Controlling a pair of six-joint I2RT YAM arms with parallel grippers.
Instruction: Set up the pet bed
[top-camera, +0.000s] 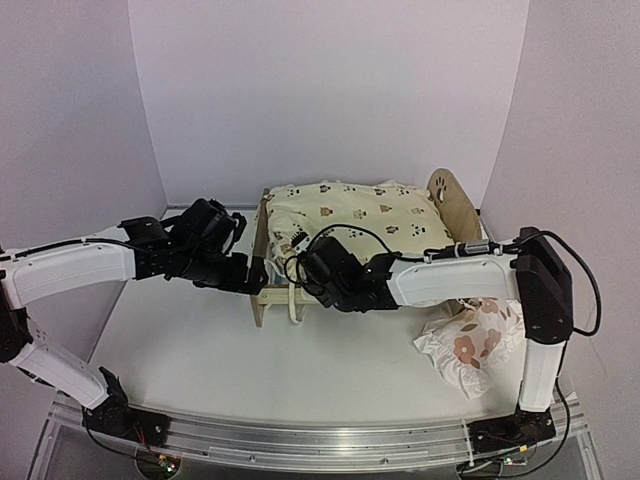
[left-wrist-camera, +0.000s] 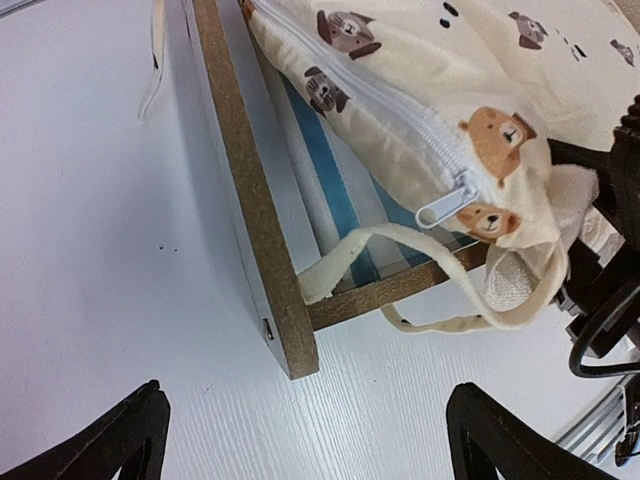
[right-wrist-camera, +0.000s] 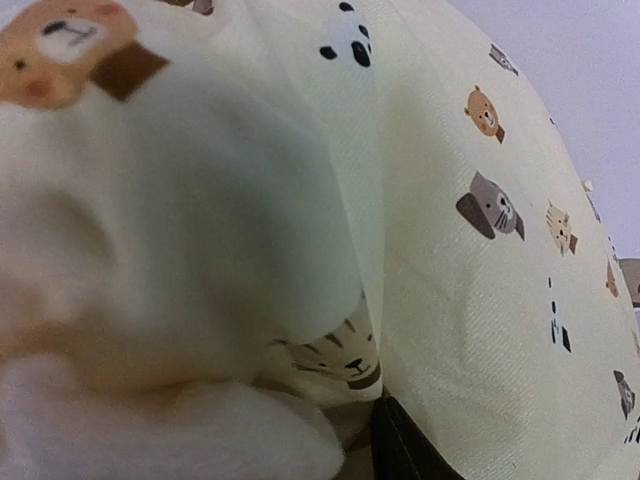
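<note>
Pet bed: the pet bed (top-camera: 258, 312) stands mid-table. The animal-print cushion (top-camera: 360, 215) lies on it, with a strip of the blue-striped base showing at the left end.
Long axis: it runs left to right, angled slightly far. The footboard (left-wrist-camera: 245, 190) is at the left end and the paw-print headboard (top-camera: 452, 205) at the far right.
Left gripper: the left gripper (left-wrist-camera: 305, 400) is spread wide and holds nothing. It hovers over bare table (top-camera: 200, 360), just on the near side of the footboard's corner. A loose tie string (left-wrist-camera: 350, 250) droops over that corner.
Right gripper: the right gripper (top-camera: 305, 272) is at the cushion's near-left corner, buried in fabric. Its own camera shows only cloth and part of one dark finger, so I cannot tell whether it is pinching or free.
Pillow: the flowered, ruffled pillow (top-camera: 470, 345) lies on the table at the near right, beside the right arm and apart from the bed.
Progress (judgement): the cushion's near-left corner is not yet seated, and the pillow is not yet on the bed.
Deciding relation: the pillow lies to the right and near side of both grippers, and the headboard end is at the far right. The right arm is the nearer one.
</note>
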